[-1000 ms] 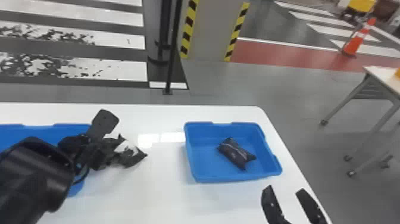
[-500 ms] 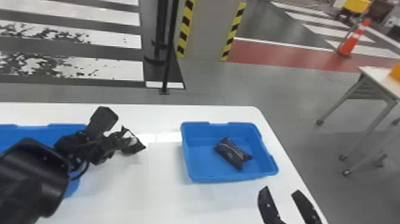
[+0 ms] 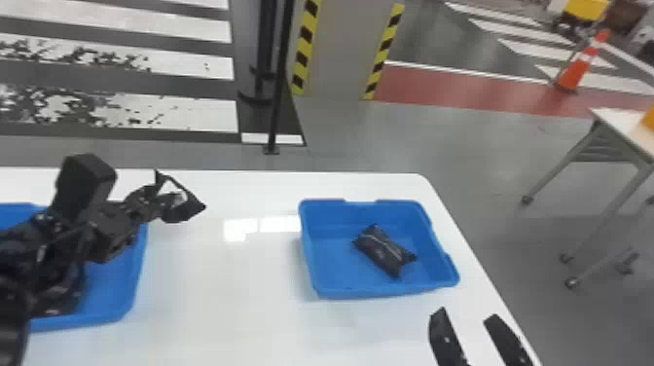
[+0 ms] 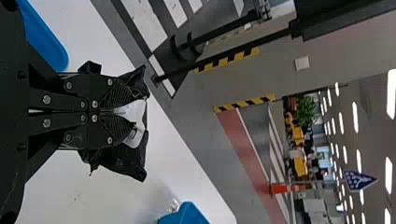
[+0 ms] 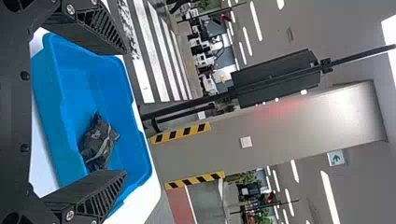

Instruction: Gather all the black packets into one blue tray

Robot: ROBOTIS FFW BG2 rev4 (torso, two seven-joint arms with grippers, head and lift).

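Note:
In the head view my left gripper (image 3: 155, 197) is shut on a black packet (image 3: 187, 210), above the white table just right of the left blue tray (image 3: 138, 272). The left wrist view has the left gripper (image 4: 122, 111) pinching that crumpled packet (image 4: 126, 161), a white patch between the fingertips. Another black packet (image 3: 384, 250) lies inside the right blue tray (image 3: 311, 265). My right gripper (image 3: 464, 316) stands open and unloaded at the table's right edge, near that tray's front. In the right wrist view its open gripper (image 5: 125, 112) frames the tray (image 5: 60, 107) and packet (image 5: 100, 142).
Both trays stand on the white table (image 3: 219, 311), a stretch of tabletop between them. A thin black pole (image 3: 280, 73) rises beyond the far edge. Another table (image 3: 627, 121) and an orange cone (image 3: 581, 65) are off to the right.
The left gripper, holding its packet, has shifted a little left and lifted away from the left tray. The right gripper stays put beside the table edge.

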